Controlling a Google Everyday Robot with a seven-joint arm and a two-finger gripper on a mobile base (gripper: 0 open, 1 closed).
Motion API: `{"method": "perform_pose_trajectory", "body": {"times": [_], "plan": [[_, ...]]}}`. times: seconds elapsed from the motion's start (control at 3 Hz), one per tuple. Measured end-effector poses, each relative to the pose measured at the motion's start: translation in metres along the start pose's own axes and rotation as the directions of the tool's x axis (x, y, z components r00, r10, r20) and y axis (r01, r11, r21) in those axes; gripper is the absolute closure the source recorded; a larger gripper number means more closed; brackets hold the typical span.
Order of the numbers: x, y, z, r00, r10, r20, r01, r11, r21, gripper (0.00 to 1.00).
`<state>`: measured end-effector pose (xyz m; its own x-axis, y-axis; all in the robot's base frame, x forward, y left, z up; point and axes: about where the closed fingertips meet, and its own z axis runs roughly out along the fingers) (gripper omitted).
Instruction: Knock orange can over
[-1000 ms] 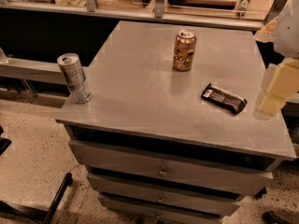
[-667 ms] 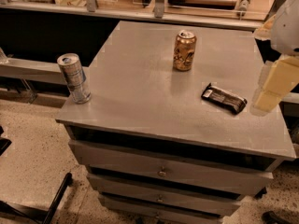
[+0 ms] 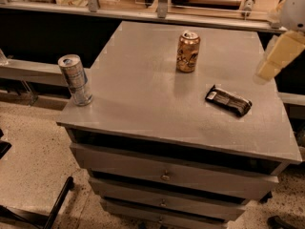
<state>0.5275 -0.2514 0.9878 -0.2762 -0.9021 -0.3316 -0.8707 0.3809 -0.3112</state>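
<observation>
The hand is now sitting higher at the right edge of the frame than it was a second ago, having moved level from beside the dark packet toward the upper right corner. The cans and the packet are lying where they were.

The hand is showing as a pale cream block, tilting down and to the left, hanging above the right side of the grey bench. Whether it is open or closed cannot be told. It is touching nothing, and nothing can be seen in its hold.

The orange can is standing upright on the bench, toward the back and a little right of centre, in the upper middle of the frame. It is well apart from the hand.

A flat dark packet is lying on the bench at centre right, below the hand and lower right of the orange can. A taller silver-blue can is standing upright at the bench's left front corner, at centre left. Drawers are filling the bench's front at the bottom of the frame.
</observation>
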Motion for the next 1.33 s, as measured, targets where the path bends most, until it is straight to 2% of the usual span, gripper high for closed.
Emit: {"method": "perform_pose_trajectory", "body": {"times": [0.33,0.67,1.0,1.33], "plan": [[-0.008,-0.053,0.013,0.998,0.018,0.059,-0.02,0.9989,0.043,0.0],[-0.021,-0.089,0.025,0.995,0.024,0.093,-0.032,0.996,0.083,0.0],[-0.024,-0.116,0.041,0.977,0.085,0.195,-0.103,0.991,0.086,0.0],[-0.035,-0.127,0.059,0.915,0.142,0.379,-0.169,0.9847,0.04,0.0]]}}
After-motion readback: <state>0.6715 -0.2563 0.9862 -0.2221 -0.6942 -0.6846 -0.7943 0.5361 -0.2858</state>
